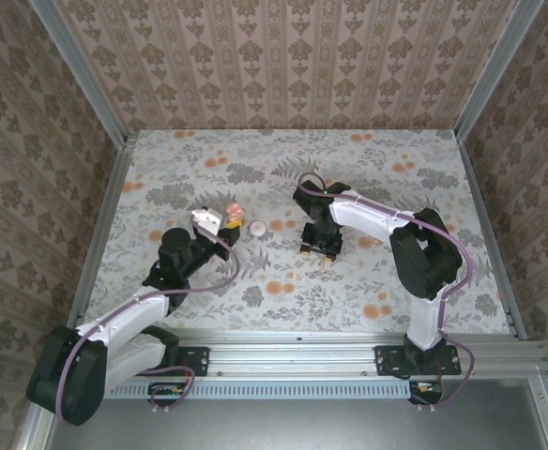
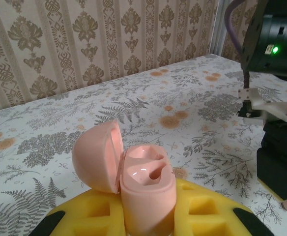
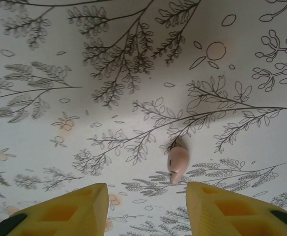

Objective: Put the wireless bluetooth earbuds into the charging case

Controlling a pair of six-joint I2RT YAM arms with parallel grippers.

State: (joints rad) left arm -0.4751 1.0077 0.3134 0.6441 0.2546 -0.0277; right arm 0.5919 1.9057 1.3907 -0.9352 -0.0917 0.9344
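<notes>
- Our left arm [image 1: 129, 314] and right arm [image 1: 372, 217]: white shells, rounded black joints.
- Purple cables [image 1: 464, 265] loop along both.
- Our left end effector [image 2: 146, 216] and right end effector [image 3: 147, 206]: yellow fingers [image 3: 74, 206], black-cornered.
- We show a green light [image 2: 275, 49] on one black housing.

The table [image 1: 387, 141] is viewed from above and behind the arm bases, from well back, with the camera tilted down and forward; the charging case [image 1: 234, 211] is seen left of centre. The left wrist view is taken from just behind and slightly above the case, very near it, facing level across the table toward the far wall, with the right arm [image 2: 281, 152] caught right of the case. The right wrist view is aimed steeply down, close over a patch of table right of the case, with the right gripper [image 3: 147, 209] framed at the bottom edge. The case and right arm are shared by the top and left wrist views.
</notes>
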